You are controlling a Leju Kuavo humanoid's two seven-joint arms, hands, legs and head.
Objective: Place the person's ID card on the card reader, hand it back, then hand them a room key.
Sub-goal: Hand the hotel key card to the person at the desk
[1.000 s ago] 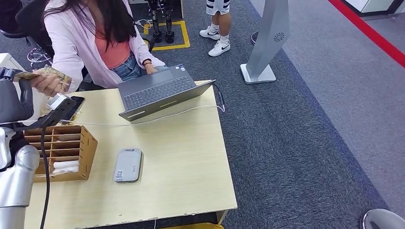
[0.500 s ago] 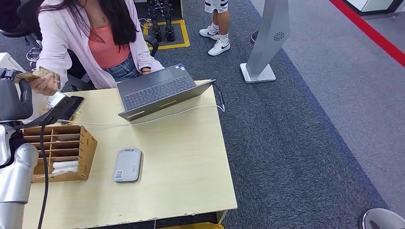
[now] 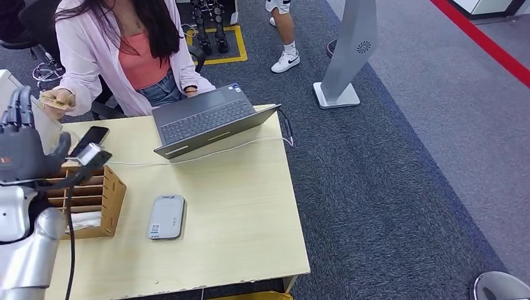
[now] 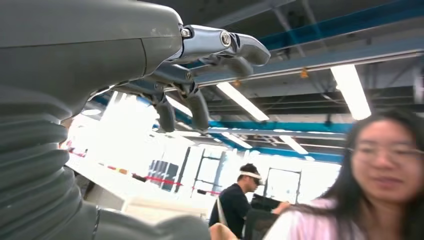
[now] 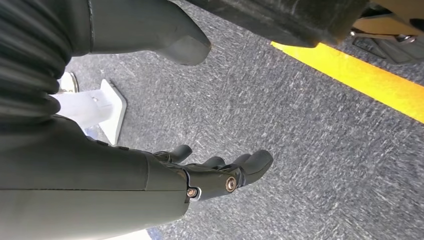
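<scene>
My left hand (image 3: pixel 22 145) is raised at the table's left edge, fingers spread upward and holding nothing; the left wrist view shows the same fingers (image 4: pixel 200 75) stretched out and empty. Just beyond it, the seated person's hand holds a tan card (image 3: pixel 55 98), apart from my hand. The grey card reader (image 3: pixel 167 216) lies flat on the table (image 3: pixel 244 212) with nothing on it. A wooden slotted box (image 3: pixel 107 194) beside my left arm holds white cards (image 3: pixel 84 219). My right hand (image 5: pixel 210 175) hangs over the carpet, fingers loosely extended and empty.
An open laptop (image 3: pixel 206 119) sits in front of the person, with a white cable (image 3: pixel 237 145) trailing across the table. A black phone (image 3: pixel 89 137) lies near the box. A grey stand (image 3: pixel 350 56) and another person's legs (image 3: pixel 284 31) are on the carpet beyond.
The person still holds the tan card in about the same place. My left hand has come back toward me and lower, over the box, fingers now pointing up.
</scene>
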